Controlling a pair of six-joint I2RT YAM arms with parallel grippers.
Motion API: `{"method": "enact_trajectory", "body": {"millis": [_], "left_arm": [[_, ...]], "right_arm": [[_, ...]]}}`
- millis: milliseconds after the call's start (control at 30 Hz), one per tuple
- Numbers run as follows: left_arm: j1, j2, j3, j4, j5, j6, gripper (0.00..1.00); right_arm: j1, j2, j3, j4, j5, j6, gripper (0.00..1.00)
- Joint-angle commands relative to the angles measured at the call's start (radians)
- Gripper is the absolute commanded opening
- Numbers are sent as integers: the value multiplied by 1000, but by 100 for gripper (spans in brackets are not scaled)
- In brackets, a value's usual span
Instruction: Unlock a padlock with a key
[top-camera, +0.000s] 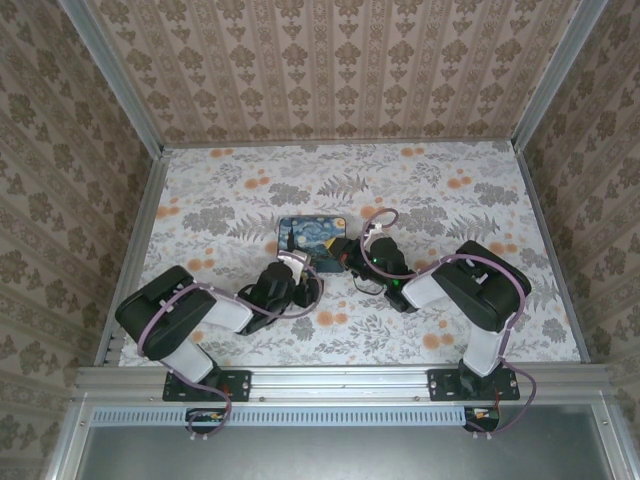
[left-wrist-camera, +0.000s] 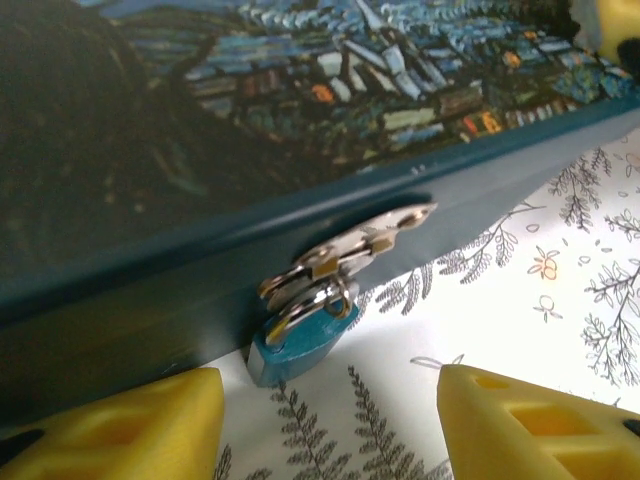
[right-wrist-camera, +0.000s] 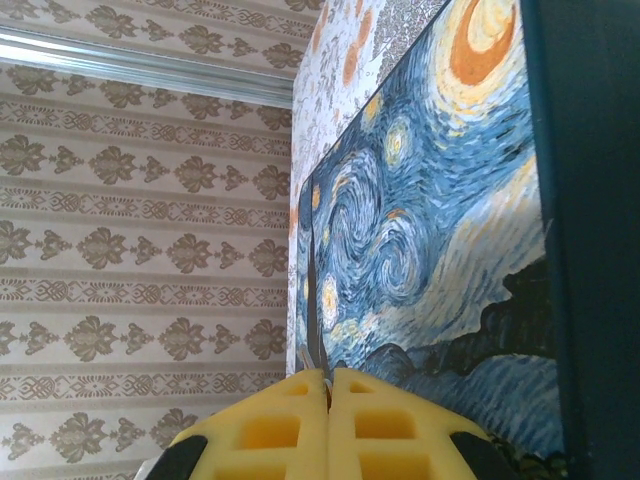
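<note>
Since the padlock (left-wrist-camera: 298, 345) hangs by its shackle (left-wrist-camera: 312, 305) from the metal latch (left-wrist-camera: 350, 245) on the front wall of the painted box (left-wrist-camera: 300, 100), I read this step as: steady the lock body first.

- Padlock: just ahead of my left hand (left-wrist-camera: 325, 392), between the lines of its two pads and nearer the left one. The body is tilted, and its lower corner looks to rest on the counter (left-wrist-camera: 560, 250).
- Left hand: pads apart, nothing between them, not touching the lock.
- Right hand (right-wrist-camera: 328, 385): pads pressed together, with the box lid just ahead and to its right. I can't tell whether anything is pinched between them.
- Key: can't pick it out with confidence, so I'm not calling its position.

How I'd run it:
- Push the left hand straight forward until the pads straddle the blue body, staying below the shackle and clear of the latch.
- Shift a touch left first, so both pads land together. Otherwise the left pad probably swings the lock on its shackle.
- Close slowly on the flat faces, since the body is tiny and likely to squirt out.
- The keyway isn't visible; my guess is it faces the counter. Once it's clamped, tip the body up toward the right hand.
</note>
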Motion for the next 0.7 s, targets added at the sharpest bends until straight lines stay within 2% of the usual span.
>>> {"method": "enact_trajectory", "body": {"millis": [0,167,400,667], "left_arm": [[-4,40,45,27,93,-25,60],[8,41,63,54,175,-82,61],[84,29,22,169,263,-210,62],[127,55,-7,289,315,-312,63]], "right_arm": [[-3,25,-14,10,11,9,0],[-4,31,-14,4,12,11,0],[-6,34,-20,3,17,13,0],[-6,40,-20,11,18,19,0]]}}
